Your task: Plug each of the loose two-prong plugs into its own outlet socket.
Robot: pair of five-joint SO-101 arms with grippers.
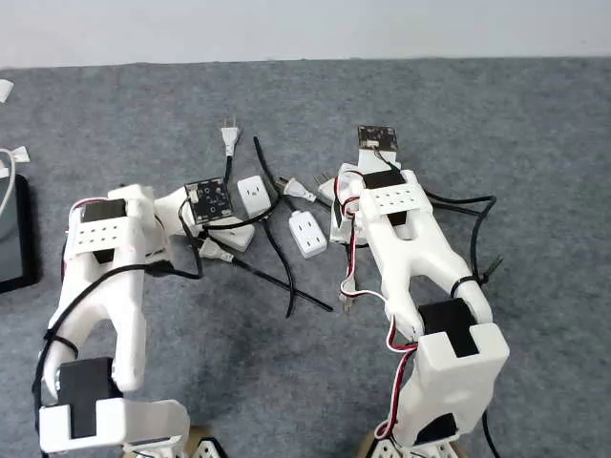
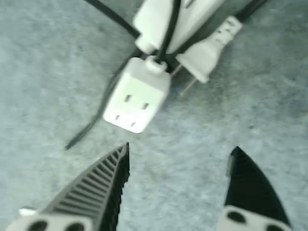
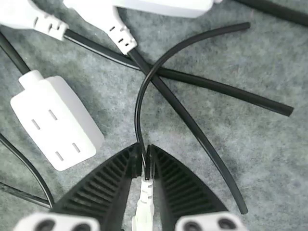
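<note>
Held narrow in right gripper (image 3: pixel 145 149): white plug (image 3: pixel 143 207). Just left of it on surface (image 1: pixel 535 114): outlet socket (image 1: pixel 307 232), slots up, long axis far-to-near. Better reached from right. Left gripper (image 2: pixel 180 154) spread wide, empty, near second outlet socket (image 2: pixel 137 98).

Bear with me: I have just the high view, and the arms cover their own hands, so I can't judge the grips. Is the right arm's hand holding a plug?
Observer: Yes. The right hand is shut on a white plug, whose black cord arches away from the fingertips.
Operator: And the left hand?
Observer: The left hand is open and holds nothing, above the grey carpet.
Operator: What lies ahead of it?
Observer: A white outlet socket, its slotted face turned toward the wrist camera.
</note>
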